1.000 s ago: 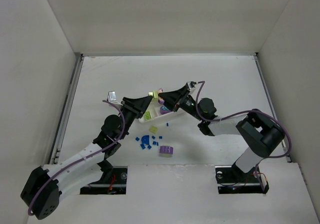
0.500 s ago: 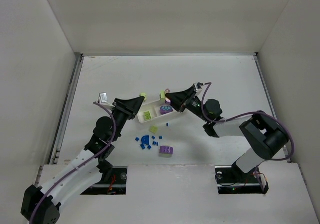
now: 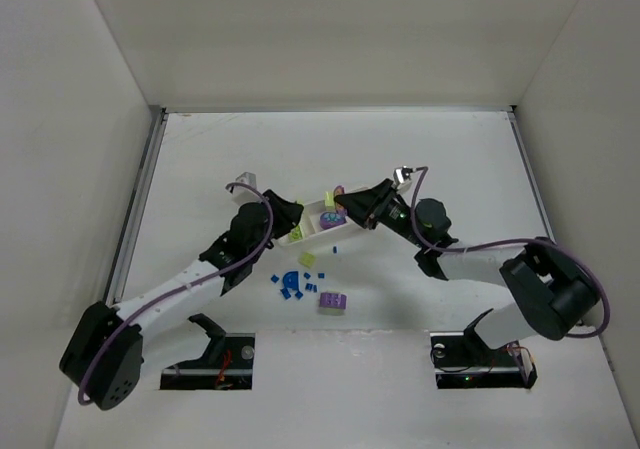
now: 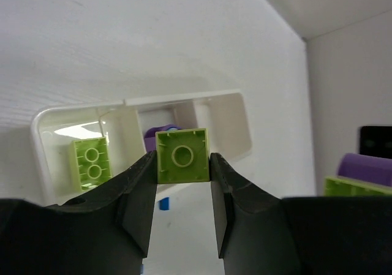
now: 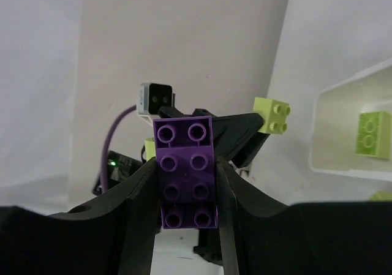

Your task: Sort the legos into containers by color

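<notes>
Top view, tray: the white tray (image 3: 292, 237) lies about midway between the left and right edges of the tabletop (image 3: 450, 159). The left arm (image 3: 180, 294) and right arm (image 3: 470, 259) meet over it.
Top view, loose legos: blue bits (image 3: 291, 283) and a purple block (image 3: 333, 300) lie closer to the near edge.
Left wrist, grip: the left fingers (image 4: 138, 195) are clamped on a yellow-green brick (image 4: 182, 155) above the tray. A second yellow-green brick (image 4: 92, 160) lies in the end compartment.
Left wrist, risk: if released here, the brick may drop into the middle compartment, where a purple piece (image 4: 152, 141) shows.
Right wrist, grip: the right fingers (image 5: 138, 207) are clamped on a purple brick (image 5: 186, 172).
Right wrist, risk: the left arm is directly ahead, so the two may collide over the tray and knock a brick loose.
</notes>
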Controlling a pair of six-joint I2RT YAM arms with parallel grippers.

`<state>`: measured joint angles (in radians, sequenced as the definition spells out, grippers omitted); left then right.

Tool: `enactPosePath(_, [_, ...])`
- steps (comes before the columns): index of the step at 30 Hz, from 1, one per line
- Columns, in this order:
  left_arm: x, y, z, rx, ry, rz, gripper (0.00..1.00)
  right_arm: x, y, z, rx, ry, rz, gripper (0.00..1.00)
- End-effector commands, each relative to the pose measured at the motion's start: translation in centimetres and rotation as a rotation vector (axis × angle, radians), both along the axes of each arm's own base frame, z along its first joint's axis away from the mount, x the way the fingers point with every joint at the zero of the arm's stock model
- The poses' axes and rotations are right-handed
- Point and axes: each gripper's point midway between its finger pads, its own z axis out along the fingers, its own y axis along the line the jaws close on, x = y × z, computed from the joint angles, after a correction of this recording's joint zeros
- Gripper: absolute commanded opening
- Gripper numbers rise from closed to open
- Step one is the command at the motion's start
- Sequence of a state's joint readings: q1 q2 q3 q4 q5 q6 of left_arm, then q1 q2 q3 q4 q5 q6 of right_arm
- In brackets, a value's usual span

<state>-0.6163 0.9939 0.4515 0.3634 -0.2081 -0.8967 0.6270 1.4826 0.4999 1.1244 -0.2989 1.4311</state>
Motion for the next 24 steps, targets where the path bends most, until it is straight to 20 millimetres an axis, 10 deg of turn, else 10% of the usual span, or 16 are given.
enactPosePath(1, [1.3, -0.2, 0.3, 0.148, -0.004, 0.015, 0.15, 0.3, -0.9, -0.6, -0.122, -0.079, -0.065, 0.22])
enactPosePath(17, [2.1, 0.4, -3.8, 0.369, 0.094, 0.065, 0.34, 0.9, -1.9, -3.0, -0.382, -0.140, -0.167, 0.22])
enactPosePath(24, [1.3, -0.2, -0.5, 0.279, 0.028, 0.056, 0.47, 1.4, -1.1, -4.2, -0.455, -0.143, -0.176, 0.22])
